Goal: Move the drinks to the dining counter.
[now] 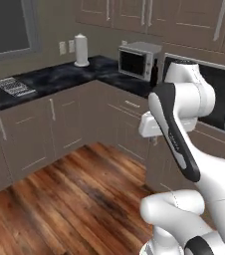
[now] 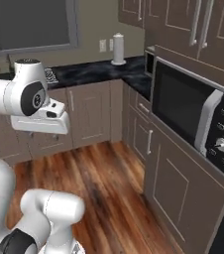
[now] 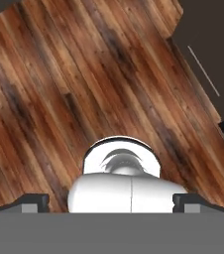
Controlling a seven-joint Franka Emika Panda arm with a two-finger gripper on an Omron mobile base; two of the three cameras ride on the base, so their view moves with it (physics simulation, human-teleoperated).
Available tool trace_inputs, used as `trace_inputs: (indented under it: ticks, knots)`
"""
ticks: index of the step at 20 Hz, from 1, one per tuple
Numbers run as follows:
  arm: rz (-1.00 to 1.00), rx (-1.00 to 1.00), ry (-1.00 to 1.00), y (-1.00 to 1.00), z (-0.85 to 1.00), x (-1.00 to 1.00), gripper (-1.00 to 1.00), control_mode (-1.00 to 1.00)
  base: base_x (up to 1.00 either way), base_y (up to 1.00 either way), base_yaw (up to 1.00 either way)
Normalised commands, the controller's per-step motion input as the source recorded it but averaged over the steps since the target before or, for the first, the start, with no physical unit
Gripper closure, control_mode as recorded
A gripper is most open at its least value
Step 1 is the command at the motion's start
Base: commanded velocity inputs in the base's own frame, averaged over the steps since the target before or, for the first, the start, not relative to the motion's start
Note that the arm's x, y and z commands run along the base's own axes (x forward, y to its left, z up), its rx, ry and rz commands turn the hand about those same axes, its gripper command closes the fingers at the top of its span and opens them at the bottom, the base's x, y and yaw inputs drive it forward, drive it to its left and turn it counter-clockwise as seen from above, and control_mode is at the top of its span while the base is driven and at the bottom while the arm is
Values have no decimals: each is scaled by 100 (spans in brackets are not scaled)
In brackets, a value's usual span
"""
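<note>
We note a wide stretch of brown plank wood floor (image 1: 69,199) lying open between the cabinet runs and the robot's base. Brown flat-front cabinets (image 1: 30,134) line the far wall and turn a corner along the right side; in the right base view that right run stands across open floor from the arm. A black marble countertop with white veins (image 1: 59,77) tops them.

On that top we see a white paper-towel roll on a stand (image 1: 81,50), a small silver microwave with a dark door (image 1: 137,60) near the corner, and a dark ribbed rack (image 1: 15,86) at left. A second, larger microwave with a round knob (image 2: 193,116) sits close on the right. Its door is closed, contents not visible.

The two-finger gripper (image 3: 111,201) points down at bare floor, its 2 dark finger tips (image 3: 34,202) spread wide apart at the edges of the hand view, with nothing between them.

We can place neither the drinks nor the dining counter from these frames.
</note>
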Motion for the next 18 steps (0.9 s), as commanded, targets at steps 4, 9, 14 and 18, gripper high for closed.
trace_inputs:
  ticks: [4,9,14,18]
  knots:
    - [0,0,0,0,0,0,-100,100,33,16,-71]
    - [0,0,0,0,0,0,-100,100,51,62,-62]
    - [0,0,0,0,0,0,-100,100,48,75,-58]
    - [0,0,0,0,0,0,-100,100,42,73,-54]
